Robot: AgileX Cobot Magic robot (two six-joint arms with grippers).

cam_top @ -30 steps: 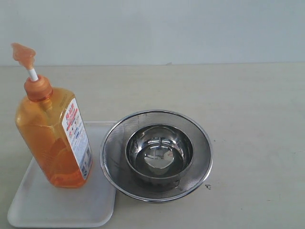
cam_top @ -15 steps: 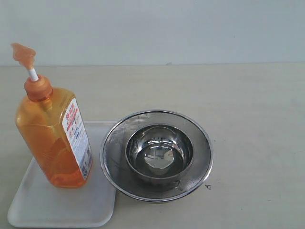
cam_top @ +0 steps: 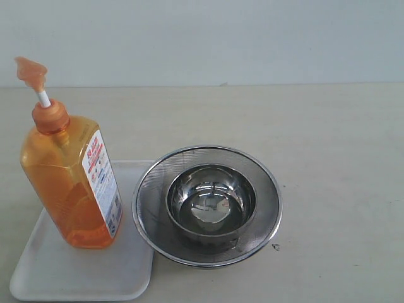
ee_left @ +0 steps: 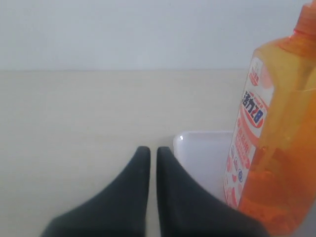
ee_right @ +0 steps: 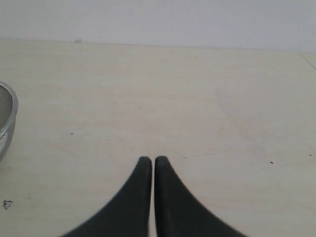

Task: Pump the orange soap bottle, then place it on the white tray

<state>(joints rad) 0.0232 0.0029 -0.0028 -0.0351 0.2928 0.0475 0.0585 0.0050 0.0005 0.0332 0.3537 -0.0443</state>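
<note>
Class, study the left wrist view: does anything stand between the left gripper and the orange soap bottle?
Nothing visible blocks it. The left gripper, jaws shut, sits beside the orange soap bottle; between them lie only bare table and the low rim of the white tray that the bottle stands on.
</note>
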